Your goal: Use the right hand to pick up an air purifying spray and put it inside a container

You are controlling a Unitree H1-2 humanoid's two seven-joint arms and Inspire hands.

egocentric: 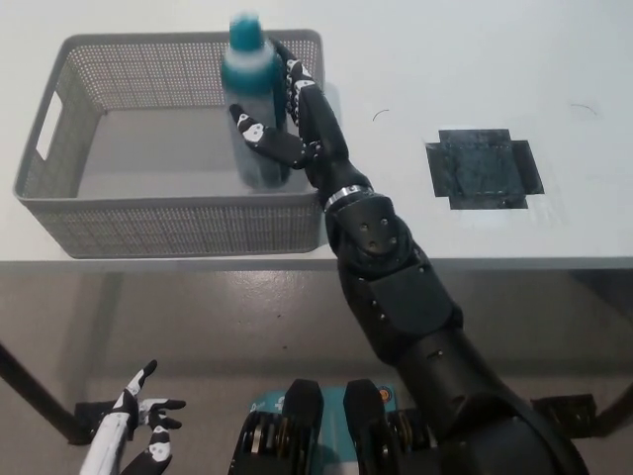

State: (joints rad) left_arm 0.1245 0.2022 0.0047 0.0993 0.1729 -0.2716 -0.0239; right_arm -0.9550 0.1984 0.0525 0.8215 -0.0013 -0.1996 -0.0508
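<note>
While opening around the spray can (252, 104), black fingers (259, 137) sit at about mid-height of the body, one crossing the front, the others behind on the right side. Opening on the can, so the right hand (292, 124) lets it go upright, teal cap on top. Located inside the grey basket (59, 213), near its right wall and closer to its near edge; cannot tell whether the bottom of the can already touches the basket floor, because the picture is blurred there.

Probably a stiff metal cylinder, smooth and a little slippery, rather light, not fragile but easy to tip because tall and narrow. Best taken around the middle of the body, not at the cap, which may come off. If released while not fully down, could fall over against the mesh wall.

Hard to read: label on the can smeared by blur, cap edge unclear. Hidden by the can: part of the palm and the far fingers. Resting low at the bottom left, below the table edge: white left hand (138, 426), fingers spread, holding nothing, its forearm cut off by the picture border.
</note>
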